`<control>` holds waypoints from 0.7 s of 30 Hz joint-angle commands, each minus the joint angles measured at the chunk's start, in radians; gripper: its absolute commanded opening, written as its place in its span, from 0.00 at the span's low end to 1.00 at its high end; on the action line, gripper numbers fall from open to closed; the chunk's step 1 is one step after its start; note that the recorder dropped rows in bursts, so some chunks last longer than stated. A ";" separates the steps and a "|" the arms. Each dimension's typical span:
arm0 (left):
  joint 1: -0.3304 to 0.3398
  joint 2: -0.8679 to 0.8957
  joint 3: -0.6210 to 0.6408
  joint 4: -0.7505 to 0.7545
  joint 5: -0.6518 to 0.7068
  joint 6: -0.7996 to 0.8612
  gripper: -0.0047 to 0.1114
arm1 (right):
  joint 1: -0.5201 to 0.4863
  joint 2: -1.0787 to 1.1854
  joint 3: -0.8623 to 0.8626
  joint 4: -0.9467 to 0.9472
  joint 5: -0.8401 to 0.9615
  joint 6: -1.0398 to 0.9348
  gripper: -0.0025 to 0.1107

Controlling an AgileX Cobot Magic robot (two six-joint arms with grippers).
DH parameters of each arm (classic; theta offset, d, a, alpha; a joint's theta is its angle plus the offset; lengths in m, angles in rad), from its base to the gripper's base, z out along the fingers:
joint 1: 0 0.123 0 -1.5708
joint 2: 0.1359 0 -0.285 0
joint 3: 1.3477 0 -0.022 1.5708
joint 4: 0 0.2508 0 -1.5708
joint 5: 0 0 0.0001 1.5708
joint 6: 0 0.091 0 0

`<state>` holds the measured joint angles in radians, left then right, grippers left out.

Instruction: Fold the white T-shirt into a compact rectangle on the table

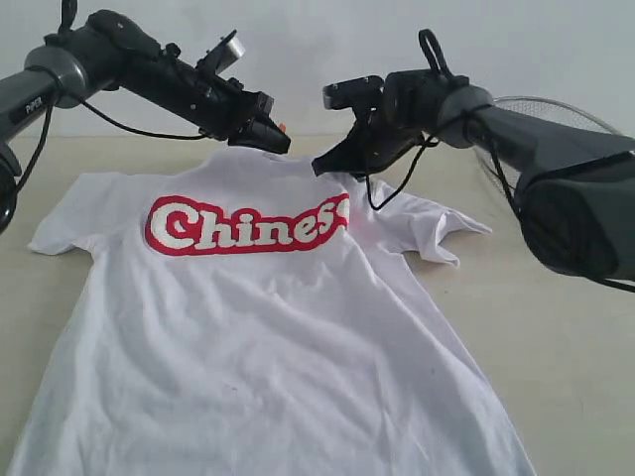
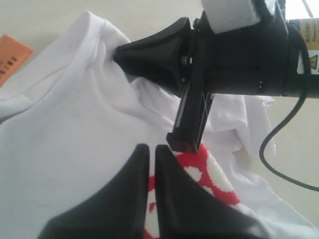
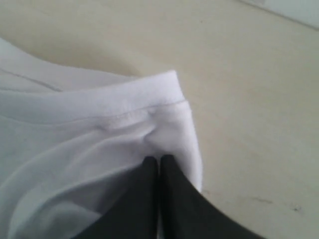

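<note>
The white T-shirt (image 1: 248, 337) lies chest up on the table (image 1: 566, 337), its red "Chinese" lettering (image 1: 248, 226) facing me. Its neck end rests on the surface. My left gripper (image 1: 281, 144) is shut and empty in the air above the shirt; its jaws (image 2: 152, 148) are together over white fabric, with lettering showing beneath. My right gripper (image 1: 322, 165) is shut on the collar rim, and the cloth (image 3: 164, 124) bunches at its tips (image 3: 159, 159). That right gripper (image 2: 119, 52) also shows in the left wrist view, pinching the collar.
A round wire-mesh basket (image 1: 556, 111) stands at the back right behind the right arm. The right sleeve (image 1: 446, 233) is crumpled on the table. A black cable (image 1: 392, 183) hangs under the right wrist. A pale wall closes the back.
</note>
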<state>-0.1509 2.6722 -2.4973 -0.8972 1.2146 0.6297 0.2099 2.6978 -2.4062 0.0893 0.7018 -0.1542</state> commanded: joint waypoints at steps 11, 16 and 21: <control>0.002 -0.044 -0.005 -0.004 0.007 -0.010 0.08 | -0.003 0.001 -0.099 -0.200 0.036 0.160 0.02; 0.002 -0.044 -0.005 -0.004 0.007 -0.010 0.08 | -0.003 -0.061 -0.099 -0.079 0.148 0.095 0.02; 0.002 -0.044 -0.005 -0.002 0.007 -0.010 0.08 | -0.003 -0.127 -0.099 -0.068 0.442 0.038 0.02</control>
<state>-0.1509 2.6410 -2.4973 -0.8972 1.2146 0.6297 0.2099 2.6165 -2.4988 0.0106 0.9886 -0.0754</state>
